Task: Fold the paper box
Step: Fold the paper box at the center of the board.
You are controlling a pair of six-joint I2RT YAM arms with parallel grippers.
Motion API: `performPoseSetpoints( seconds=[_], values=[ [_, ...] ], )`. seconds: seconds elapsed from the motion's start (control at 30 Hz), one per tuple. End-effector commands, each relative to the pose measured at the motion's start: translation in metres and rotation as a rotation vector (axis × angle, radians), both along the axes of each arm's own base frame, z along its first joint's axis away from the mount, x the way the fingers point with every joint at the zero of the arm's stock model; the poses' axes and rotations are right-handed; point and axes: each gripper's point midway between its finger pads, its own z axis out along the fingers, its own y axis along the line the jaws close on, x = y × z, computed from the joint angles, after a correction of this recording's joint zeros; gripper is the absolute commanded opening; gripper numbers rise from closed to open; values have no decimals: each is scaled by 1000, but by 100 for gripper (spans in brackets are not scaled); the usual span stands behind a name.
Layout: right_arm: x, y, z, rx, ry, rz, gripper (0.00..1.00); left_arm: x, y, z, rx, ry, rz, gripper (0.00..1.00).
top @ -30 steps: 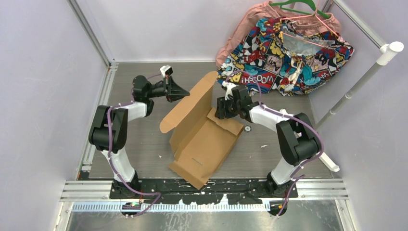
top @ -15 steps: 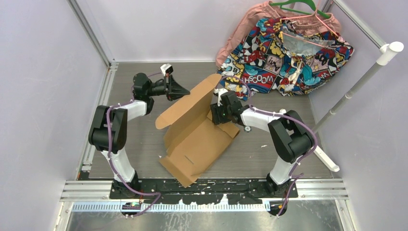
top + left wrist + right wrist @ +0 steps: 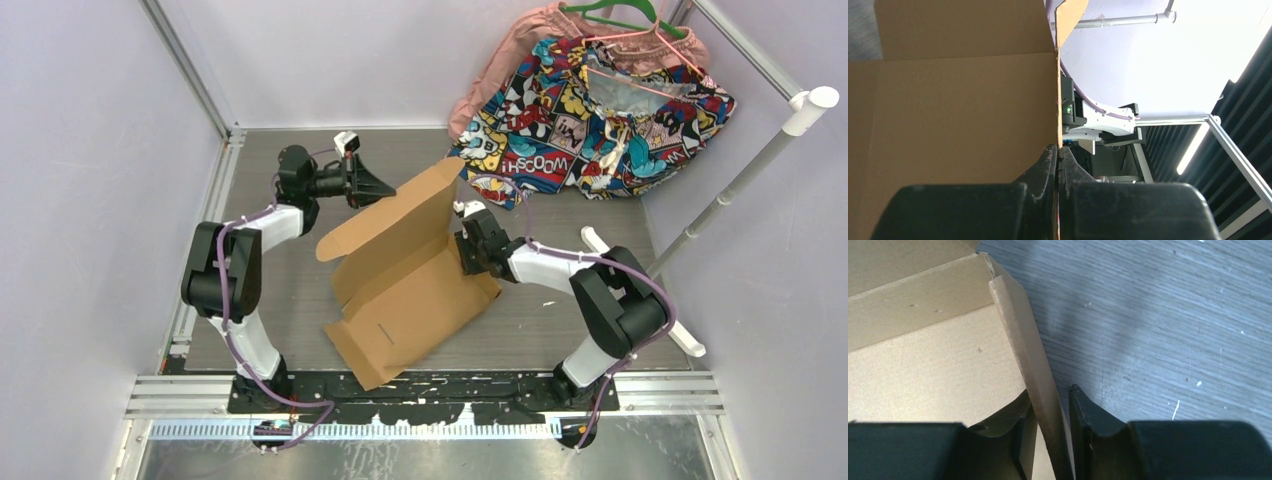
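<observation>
The paper box [image 3: 410, 290] lies open on the table [image 3: 290, 290]; the left gripper [image 3: 1057, 150], clamped on the raised panel [image 3: 390, 215] by its edge, likely holds it upright and clear; the right gripper [image 3: 1049, 390] straddles a side flap [image 3: 1020, 325], seemingly to turn it, though whether it pinches I cannot tell.

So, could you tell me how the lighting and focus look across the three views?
Top view: evenly lit and sharp, the box clear. Left wrist view: the background on the right is blown out white; the left gripper is a dark silhouette. Right wrist view: a soft shadow lies across the table beside the box.
</observation>
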Motion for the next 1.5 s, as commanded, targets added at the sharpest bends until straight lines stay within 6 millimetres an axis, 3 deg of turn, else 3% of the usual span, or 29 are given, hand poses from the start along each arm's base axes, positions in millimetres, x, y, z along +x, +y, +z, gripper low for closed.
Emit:
performPoseSetpoints(
  seconds=[0.0,0.1,0.27,0.37,0.43,0.87,1.03,1.23,1.47],
  values=[
    [5,-6,19,14,-87,-68,38,-3,-1,25,19,-117,5,0],
    [2,-9,19,-2,-94,-83,46,-2,-2,25,43,-122,7,0],
    [-2,-13,22,-41,-129,-106,45,-3,-3,26,70,-139,5,0],
    [0,-20,27,-49,-154,-145,21,-4,-2,23,81,-136,7,0],
    [2,-25,29,-70,-165,-170,13,-4,-2,20,87,-132,7,0],
    [14,-32,21,-197,-195,-254,2,0,-3,23,100,-145,8,0],
    [17,-28,11,-273,-198,-275,1,10,-1,26,92,-145,29,0],
    [16,-23,10,-239,-194,-269,5,18,4,47,31,-143,46,0],
    [22,-13,6,-208,-184,-271,16,2,-2,76,-213,-92,9,1]
  ],
)
